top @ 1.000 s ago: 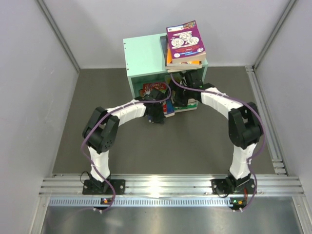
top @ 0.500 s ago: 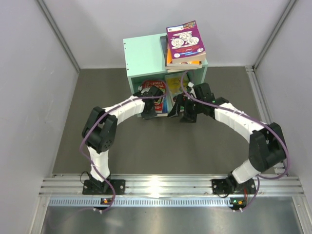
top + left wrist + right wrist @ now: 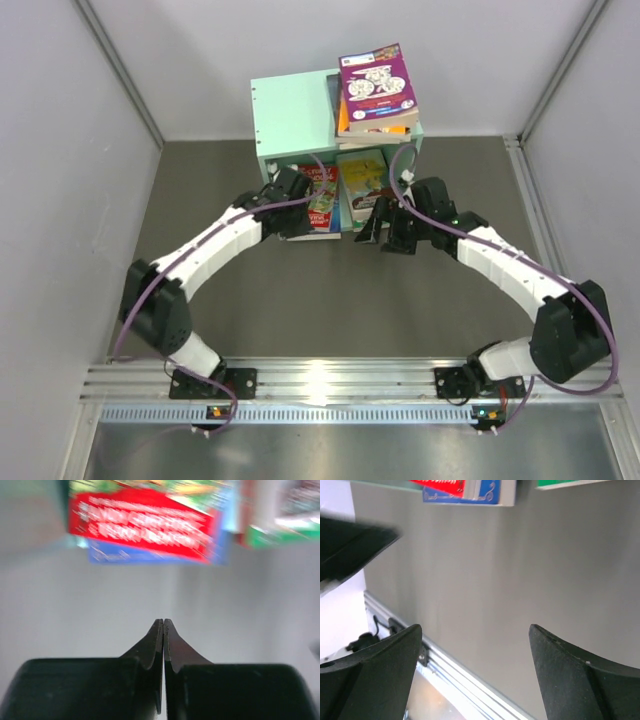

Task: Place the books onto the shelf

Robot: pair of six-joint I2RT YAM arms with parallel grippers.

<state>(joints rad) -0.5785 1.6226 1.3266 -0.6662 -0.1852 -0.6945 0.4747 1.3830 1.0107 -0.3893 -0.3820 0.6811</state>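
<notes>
Three books show at the mouth of the shelf (image 3: 292, 118), which sits at the 12 o'clock end of the table (image 3: 300, 300) with its open front facing 6. They are a red book (image 3: 320, 195), a blue one under it and, just at their 3 o'clock side, a yellow-green book (image 3: 362, 180), all with long axes running 12 to 6. More are stacked on the shelf's roof, a purple book (image 3: 378, 82) topmost. My left gripper (image 3: 163, 625) is pinched shut and empty, and its wrist view shows the red book ahead with bare table between. My right gripper (image 3: 474, 628) gapes wide, empty, at 6 o'clock of the yellow-green book. Open table spreads toward 6.
</notes>
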